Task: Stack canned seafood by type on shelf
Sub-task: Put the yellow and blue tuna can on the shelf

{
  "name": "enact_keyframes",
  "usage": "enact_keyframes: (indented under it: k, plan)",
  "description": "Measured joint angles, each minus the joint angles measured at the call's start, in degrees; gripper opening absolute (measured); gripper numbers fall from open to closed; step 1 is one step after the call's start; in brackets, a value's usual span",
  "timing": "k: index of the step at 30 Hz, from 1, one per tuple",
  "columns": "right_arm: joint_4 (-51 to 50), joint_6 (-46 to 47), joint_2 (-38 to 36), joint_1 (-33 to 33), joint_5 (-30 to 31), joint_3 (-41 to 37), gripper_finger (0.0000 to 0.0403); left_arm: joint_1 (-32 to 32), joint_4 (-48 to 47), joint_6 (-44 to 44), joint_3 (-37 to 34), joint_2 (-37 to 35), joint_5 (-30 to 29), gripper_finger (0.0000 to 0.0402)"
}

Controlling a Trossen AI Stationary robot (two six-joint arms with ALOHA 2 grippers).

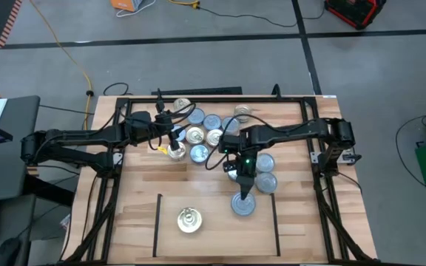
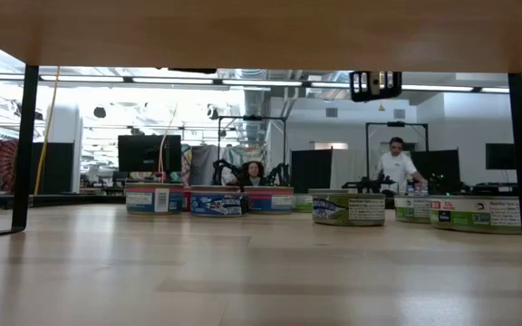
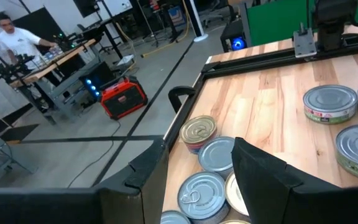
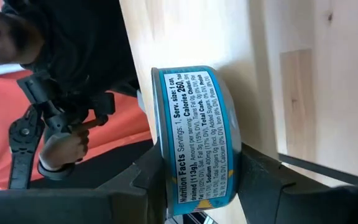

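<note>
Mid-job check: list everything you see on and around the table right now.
gold-topped tin: one, gold, on the shelf's left part
blue-sided tin: one, silver top, at the shelf's right part
loose tins: roughly a dozen, gold and silver tops, clustered at the back of the table
shelf: one, light wood, black-lined, front centre
black frame: one, around the table
people: at least two, one in a white top in the room behind, one in a black top close by
left gripper: over the cluster
right gripper: jaws shut on the blue-sided tin
</note>
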Motion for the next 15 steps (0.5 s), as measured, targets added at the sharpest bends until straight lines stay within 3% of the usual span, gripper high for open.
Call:
enact_keyframes:
  k: [9,15]
  plan:
    - [1.4,4.9,0.0,0.4,0.9,0.0,0.0244,0.0,-0.3,0.9,0.0,0.0,0.0,0.0168]
    - [0.8,7.0,0.0,1.2,0.9,0.0,0.0255,0.0,-0.3,0.9,0.0,0.0,-0.1,0.0168]
